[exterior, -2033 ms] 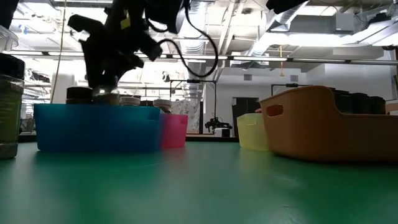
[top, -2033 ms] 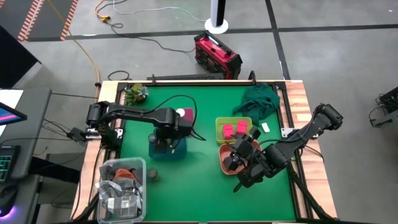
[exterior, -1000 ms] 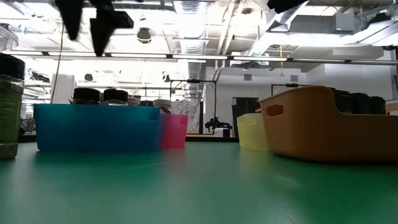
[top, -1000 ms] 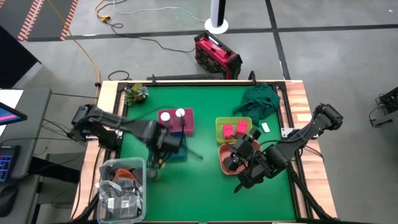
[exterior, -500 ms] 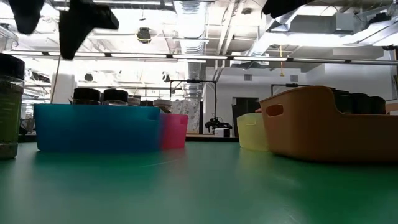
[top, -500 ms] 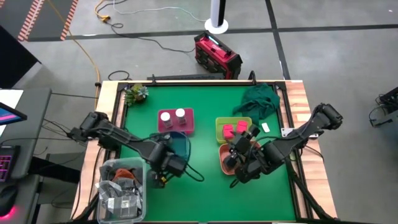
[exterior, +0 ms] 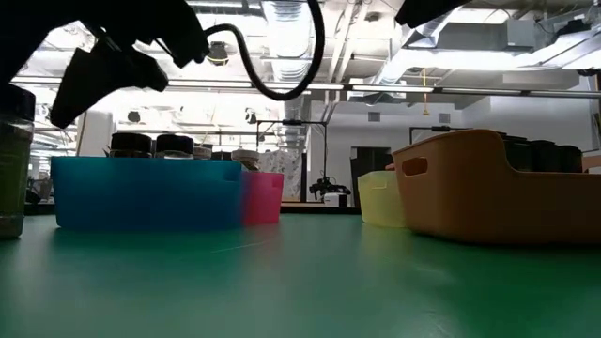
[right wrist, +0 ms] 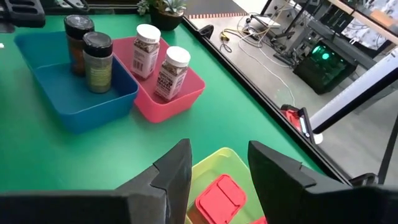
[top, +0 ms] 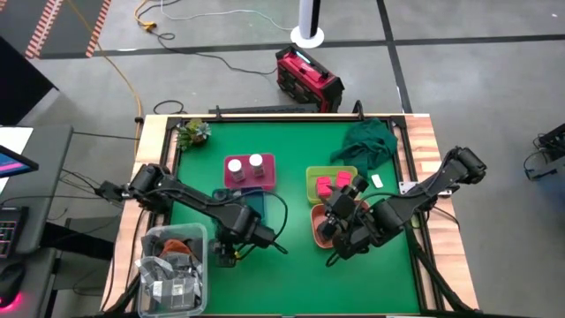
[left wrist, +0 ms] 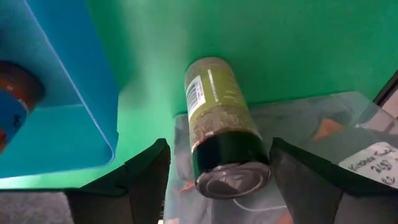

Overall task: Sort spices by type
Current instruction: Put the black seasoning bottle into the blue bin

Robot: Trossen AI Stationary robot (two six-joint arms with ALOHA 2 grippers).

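A dark-capped jar of green spice (left wrist: pixel 219 118) stands on its base on the green mat beside the clear bin (left wrist: pixel 323 134); the low view has it at the left edge (exterior: pixel 11 160). My left gripper (left wrist: pixel 217 146) hangs open just above it, pointing steeply down, one finger on either side of the black cap (left wrist: pixel 233 174) without touching; from above the gripper (top: pixel 228 253) hides the jar. Two dark-capped jars (right wrist: pixel 78 34) (right wrist: pixel 97 59) stand in the blue tray (right wrist: pixel 81 102), two white-capped jars (right wrist: pixel 146 42) (right wrist: pixel 172 64) in the pink tray (right wrist: pixel 171 99). My right gripper (top: pixel 340 231) waits open over the salmon tray (top: pixel 315 226).
The yellow tray (top: pixel 311 177) holds two pink boxes (top: pixel 324 185) (top: pixel 341 181). A green cloth (top: pixel 366 146) lies at the far right and a small plant (top: pixel 192 132) at the far left corner. The clear bin (top: pixel 172 269) of clutter fills the near left corner.
My left gripper has gone from over the blue tray toward the table's near edge and down, tipping to point more steeply down, and now stands over the jar next to the clear bin. Its fingers have stayed apart.
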